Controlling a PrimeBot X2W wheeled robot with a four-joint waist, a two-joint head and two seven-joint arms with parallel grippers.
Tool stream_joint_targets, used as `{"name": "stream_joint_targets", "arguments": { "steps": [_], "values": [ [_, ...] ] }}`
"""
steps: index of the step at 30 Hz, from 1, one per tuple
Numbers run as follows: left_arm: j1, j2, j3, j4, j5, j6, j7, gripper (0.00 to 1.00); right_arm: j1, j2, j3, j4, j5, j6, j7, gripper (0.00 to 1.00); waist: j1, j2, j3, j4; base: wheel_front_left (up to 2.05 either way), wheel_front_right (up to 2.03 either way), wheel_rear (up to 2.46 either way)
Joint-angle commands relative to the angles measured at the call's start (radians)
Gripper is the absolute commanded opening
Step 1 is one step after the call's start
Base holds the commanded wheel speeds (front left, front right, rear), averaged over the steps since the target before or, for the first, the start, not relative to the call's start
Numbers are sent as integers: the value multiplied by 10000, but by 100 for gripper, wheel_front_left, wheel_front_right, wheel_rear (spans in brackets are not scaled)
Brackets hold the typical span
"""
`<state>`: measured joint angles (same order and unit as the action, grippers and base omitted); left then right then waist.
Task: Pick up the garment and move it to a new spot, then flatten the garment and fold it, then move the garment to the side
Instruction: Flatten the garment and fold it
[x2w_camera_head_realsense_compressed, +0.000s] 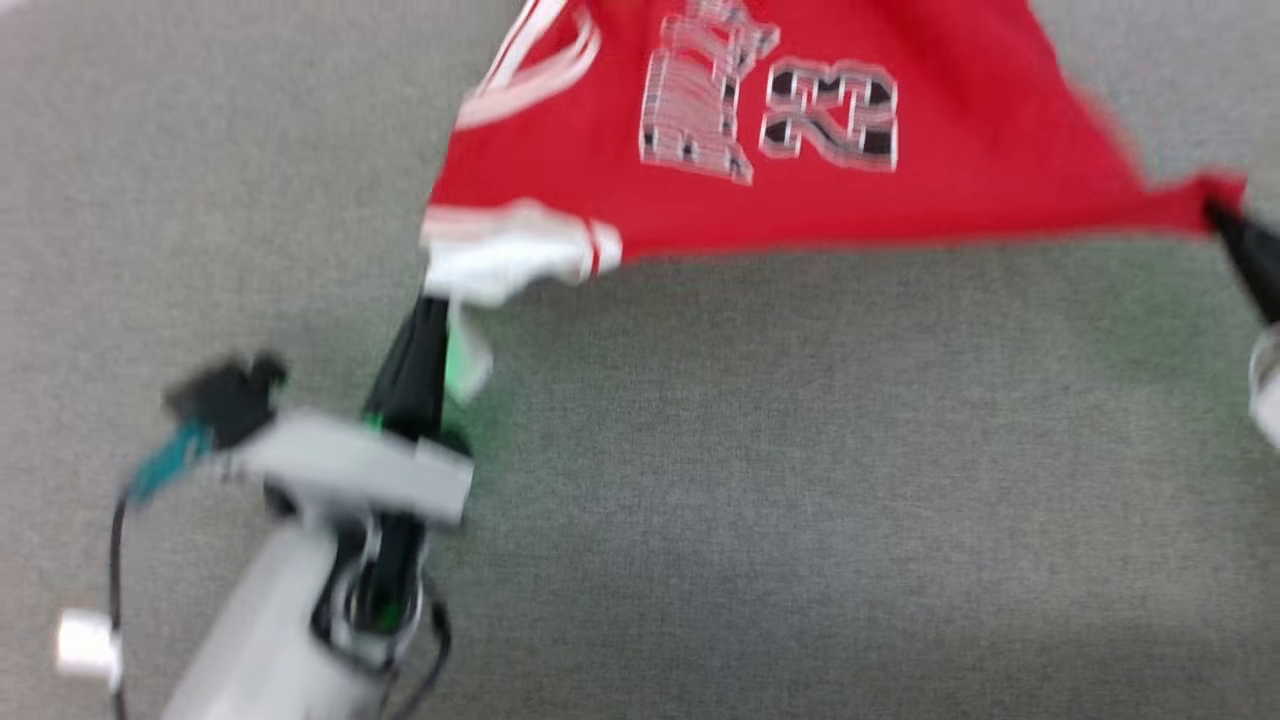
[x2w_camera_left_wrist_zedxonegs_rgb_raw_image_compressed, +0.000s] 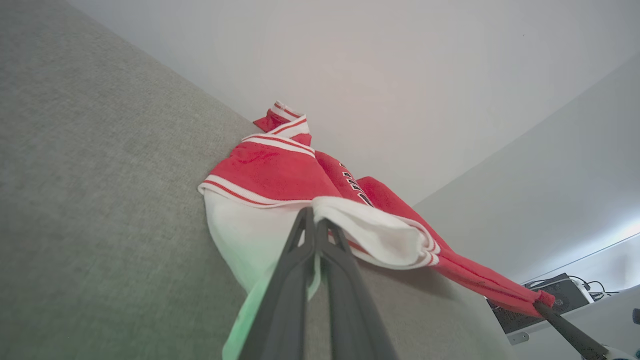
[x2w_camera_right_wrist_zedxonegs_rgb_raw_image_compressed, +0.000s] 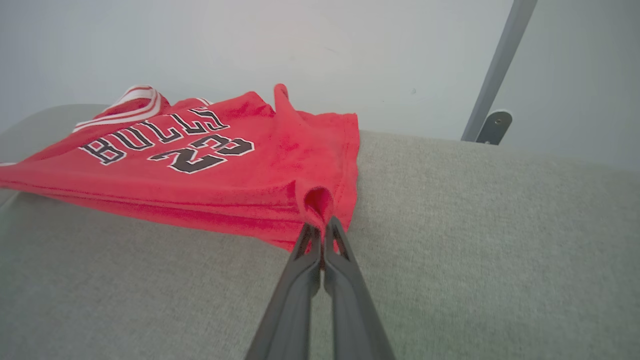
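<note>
Between the pressed-together fingers of the left gripper sat a pinch of white sleeve, the cloth nipped right at the tips. Out from those tips the red Bulls jersey ran up and to the right, its striped trim bunched just beyond the sleeve. The near edge was lifted off the grey fabric surface and pulled into a taut line. At the far end of that line the right gripper was clamped on a red corner of the hem. Ahead of its tips and to their left, the rest of the jersey lay on the surface, black lettering and number facing up. Further off to that gripper's right, a grey metal post stood against a pale wall.
</note>
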<state>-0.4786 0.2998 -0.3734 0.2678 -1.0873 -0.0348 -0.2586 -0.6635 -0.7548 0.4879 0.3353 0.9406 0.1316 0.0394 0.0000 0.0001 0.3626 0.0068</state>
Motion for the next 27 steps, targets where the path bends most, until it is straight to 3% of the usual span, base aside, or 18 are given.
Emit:
{"name": "stream_joint_targets", "arguments": {
  "steps": [1, 6, 11, 18, 21, 27],
  "values": [
    [318, 123, 104, -226, -76, 147, -59, 0, 268, -122, -159, -46, 141, -18, 21, 0, 0, -1, -400, -70, 0, 0, 0],
    [2663, 786, 231, -2773, -190, 1065, 158, 0, 2233, -437, -915, -1377, 17, -20, 467, 0, 0, -1, -873, -146, 0, 0, 0],
    [4521, 1479, 186, -5083, -58, 1932, 484, 0, 4200, -476, -2288, -2729, -347, -20, 1109, 0, 0, -1, -1173, -177, 0, 0, 0],
    [6329, 2131, 440, -7485, 101, 3041, 603, 0, 6745, 312, -4717, -4841, -1131, -23, 2502, 0, 0, -1, -1098, -140, 0, 0, 0],
    [6221, 2305, 321, -7778, 207, 3122, 843, 0, 7191, 875, -5355, -5601, -1418, -20, 3100, 0, 0, -1, -1016, -86, 0, 0, 0],
    [4318, 2160, -270, -6776, 677, 2699, 1421, 0, 6596, 1518, -5638, -5894, -1995, -17, 4084, 0, 0, -1, -556, 18, 0, 0, 0]
  ]
}}
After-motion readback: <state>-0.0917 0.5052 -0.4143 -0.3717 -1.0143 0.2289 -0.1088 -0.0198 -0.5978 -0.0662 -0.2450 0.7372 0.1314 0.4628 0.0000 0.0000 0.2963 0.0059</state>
